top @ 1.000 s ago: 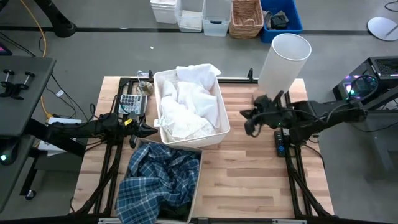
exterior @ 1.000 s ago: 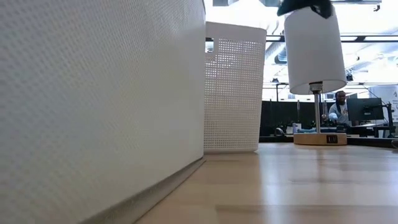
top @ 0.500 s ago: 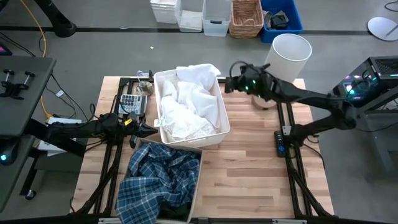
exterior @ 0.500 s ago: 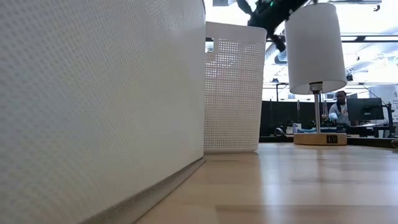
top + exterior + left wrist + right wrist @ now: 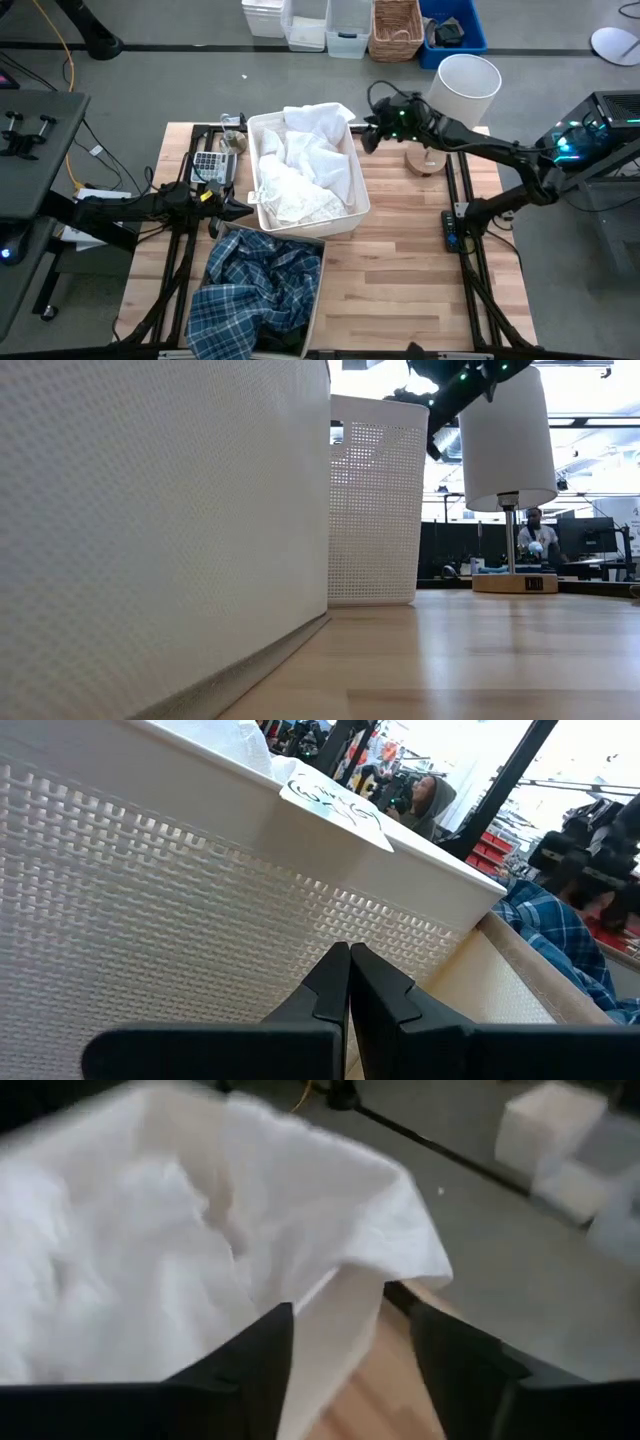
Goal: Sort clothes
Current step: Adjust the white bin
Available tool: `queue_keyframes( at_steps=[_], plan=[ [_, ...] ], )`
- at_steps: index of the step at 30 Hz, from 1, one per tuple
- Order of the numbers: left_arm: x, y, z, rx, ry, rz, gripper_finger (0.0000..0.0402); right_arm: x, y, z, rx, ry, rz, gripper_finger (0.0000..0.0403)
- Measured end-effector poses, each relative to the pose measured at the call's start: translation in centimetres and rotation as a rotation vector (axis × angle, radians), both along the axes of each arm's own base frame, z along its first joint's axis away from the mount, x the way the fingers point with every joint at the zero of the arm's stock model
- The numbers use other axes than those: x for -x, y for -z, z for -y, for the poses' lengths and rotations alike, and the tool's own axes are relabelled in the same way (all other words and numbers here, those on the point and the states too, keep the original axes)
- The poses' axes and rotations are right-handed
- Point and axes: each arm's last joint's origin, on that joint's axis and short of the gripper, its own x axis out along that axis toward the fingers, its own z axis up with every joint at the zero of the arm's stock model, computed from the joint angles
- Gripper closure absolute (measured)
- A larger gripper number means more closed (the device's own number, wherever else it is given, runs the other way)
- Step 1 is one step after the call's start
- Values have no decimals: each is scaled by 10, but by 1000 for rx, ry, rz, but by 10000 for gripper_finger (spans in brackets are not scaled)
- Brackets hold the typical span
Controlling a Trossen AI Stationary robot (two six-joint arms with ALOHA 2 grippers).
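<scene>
My right gripper (image 5: 372, 128) hangs with fingers apart and empty beside the far right corner of the white bin (image 5: 355, 207), just off the white clothes (image 5: 300, 165) heaped inside. My left gripper (image 5: 232, 206), fingers together, rests against the bin's left wall. The plaid shirt (image 5: 255, 290) lies in the cardboard box (image 5: 317, 290) on the surface (image 5: 400, 270).

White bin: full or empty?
Full: the white bin is heaped with white clothes, one draped over its far rim.
</scene>
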Motion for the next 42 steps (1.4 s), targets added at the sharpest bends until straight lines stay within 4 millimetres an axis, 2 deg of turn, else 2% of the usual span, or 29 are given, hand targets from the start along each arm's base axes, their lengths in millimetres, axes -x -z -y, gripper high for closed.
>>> queue_keyframes(
  at_steps=[4, 9, 14, 20, 25, 29, 37, 39, 42],
  plan=[
    [0, 0, 0, 0, 0, 0, 401, -13, 19, 9, 150, -51, -160, 179],
    [0, 0, 0, 0, 0, 0, 401, -18, 43, 24, 209, -22, -329, 180],
    [0, 0, 0, 0, 0, 0, 401, -29, 45, 39, 376, -18, -318, 192],
    [0, 0, 0, 0, 0, 0, 401, -40, 68, 57, 402, 0, -319, 199],
    [0, 0, 0, 0, 0, 0, 401, -50, 68, 66, 506, 56, -254, 206],
    [0, 0, 0, 0, 0, 0, 401, -53, 63, 66, 548, 7, -190, 243],
    [0, 0, 0, 0, 0, 0, 401, -59, 56, 62, 562, -161, -52, 368],
    [0, 0, 0, 0, 0, 0, 401, -60, 53, 63, 580, -149, -23, 380],
    [0, 0, 0, 0, 0, 0, 401, -60, 51, 63, 575, -131, 6, 379]
  ],
)
